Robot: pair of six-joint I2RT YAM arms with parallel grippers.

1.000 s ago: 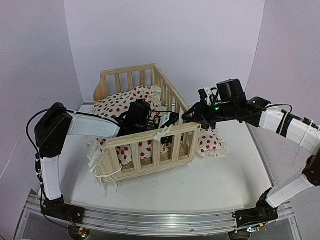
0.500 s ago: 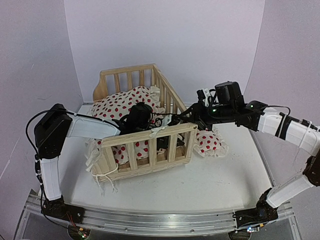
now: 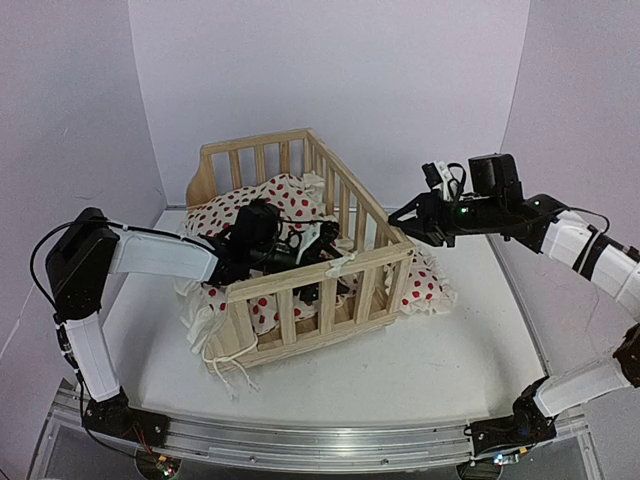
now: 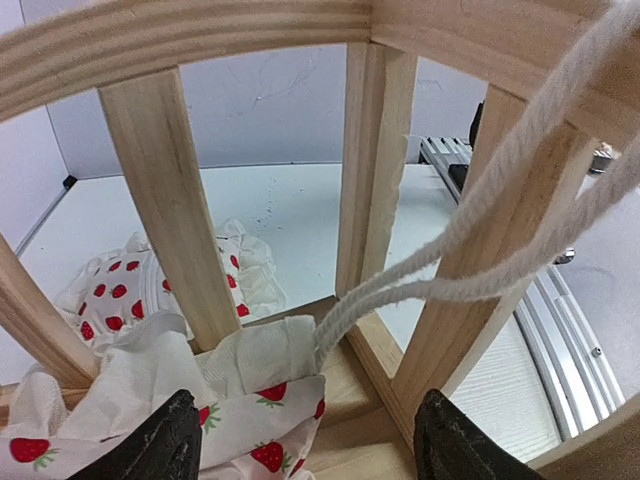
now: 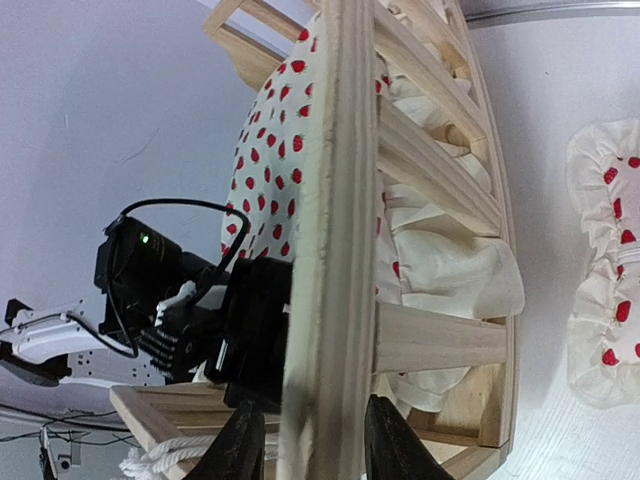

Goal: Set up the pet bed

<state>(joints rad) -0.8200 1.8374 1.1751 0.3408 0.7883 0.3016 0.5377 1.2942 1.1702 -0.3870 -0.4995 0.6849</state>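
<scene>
The pet bed (image 3: 312, 274), a light pine frame with slatted rails, stands mid-table with its red-dotted cushion (image 3: 248, 206) bunched inside. My left gripper (image 3: 322, 243) reaches in over the cushion toward the front right corner. In the left wrist view it (image 4: 305, 450) is open wide, with the cushion's corner (image 4: 250, 400) lying loose between its fingers. A white tie string (image 4: 440, 270) runs from that corner up over the rail. My right gripper (image 3: 398, 216) is at the right rail's near end. There it (image 5: 315, 445) straddles the rail's top bar (image 5: 335, 250), open, with a gap at one finger.
A small red-dotted pillow (image 3: 425, 285) lies on the table against the bed's right side and shows in the right wrist view as a pillow (image 5: 605, 320) too. Loose strings hang at the bed's front left corner (image 3: 215, 345). Purple walls close in behind and on both sides.
My left gripper has gone from shut to wide open, letting go of the cushion corner. The bed has turned a little on the table. My right gripper has drawn back to the right, loosening.
</scene>
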